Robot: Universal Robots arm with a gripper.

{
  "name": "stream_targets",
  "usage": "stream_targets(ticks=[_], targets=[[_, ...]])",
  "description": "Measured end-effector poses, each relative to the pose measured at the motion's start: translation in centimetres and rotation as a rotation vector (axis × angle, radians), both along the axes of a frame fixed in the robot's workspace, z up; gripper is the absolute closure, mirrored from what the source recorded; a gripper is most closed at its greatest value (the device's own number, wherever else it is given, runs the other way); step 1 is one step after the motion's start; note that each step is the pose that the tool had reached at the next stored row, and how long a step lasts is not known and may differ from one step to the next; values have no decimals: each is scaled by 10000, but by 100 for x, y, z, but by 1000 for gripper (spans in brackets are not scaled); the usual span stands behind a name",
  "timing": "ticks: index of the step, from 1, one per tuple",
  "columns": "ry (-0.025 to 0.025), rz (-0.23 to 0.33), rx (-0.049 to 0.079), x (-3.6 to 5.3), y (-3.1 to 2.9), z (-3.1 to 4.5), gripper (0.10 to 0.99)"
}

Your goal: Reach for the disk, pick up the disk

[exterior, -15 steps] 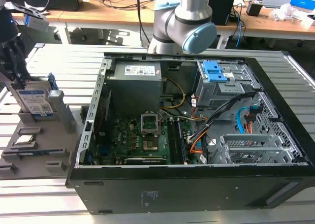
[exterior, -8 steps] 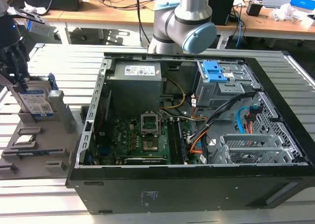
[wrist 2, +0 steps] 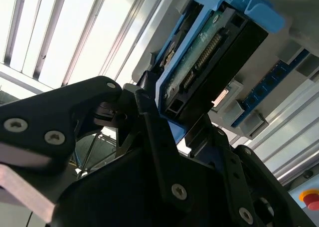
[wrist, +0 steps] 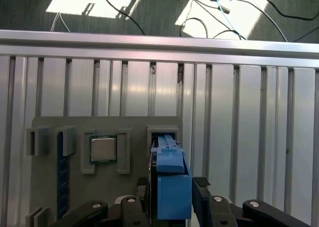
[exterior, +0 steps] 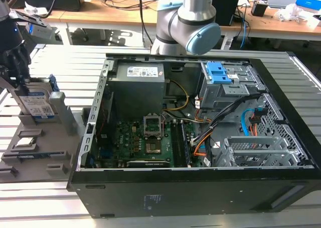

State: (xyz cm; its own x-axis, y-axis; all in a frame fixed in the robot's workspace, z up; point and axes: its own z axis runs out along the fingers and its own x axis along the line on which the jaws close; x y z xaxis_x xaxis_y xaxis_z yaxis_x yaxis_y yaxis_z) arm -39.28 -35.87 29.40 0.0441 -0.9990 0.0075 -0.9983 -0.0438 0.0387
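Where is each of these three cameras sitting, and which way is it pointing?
Exterior view: stands apart, above, looking down into the open computer case; shows the arm and pincer.
First wrist view: on the wrist, looking down past the pincer at the grey holder.
Second wrist view: on the wrist, looking closely along the pincer.
Both wrist views share the gripped disk.

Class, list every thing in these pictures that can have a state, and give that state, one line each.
Tool, shut on the disk.
Disk, upright in its slot of the grey holder, gripped.
Chip, lying flat in its holder pocket.
Computer case, on its side, side panel off, inside exposed.
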Motion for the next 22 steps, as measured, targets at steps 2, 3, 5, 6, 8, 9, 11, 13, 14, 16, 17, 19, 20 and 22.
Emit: stream_targets(ticks=[2,3,5,6,8,9,11,13,14,16,17,19,20,22], targets=[[-1,2,0,-39,-1,-23,604],[-3,4,0,-44,-1,-30,604],[-3,3,1,-49,-1,-36,604],[0,2,-1,-51,-1,-37,604],[0,3,-1,-51,-1,-38,604],[-1,3,0,-51,-1,-38,604],[-1,3,-1,-51,-1,-38,604],[-1,3,-1,-51,-1,-39,604],[0,3,-1,-51,-1,-40,624],[-1,3,-1,-51,-1,-41,722],[-1,3,-1,-51,-1,-41,722],[-1,2,-1,-51,-1,-42,722],[0,3,-1,-51,-1,-42,722],[-1,3,-1,-51,-1,-43,722]])
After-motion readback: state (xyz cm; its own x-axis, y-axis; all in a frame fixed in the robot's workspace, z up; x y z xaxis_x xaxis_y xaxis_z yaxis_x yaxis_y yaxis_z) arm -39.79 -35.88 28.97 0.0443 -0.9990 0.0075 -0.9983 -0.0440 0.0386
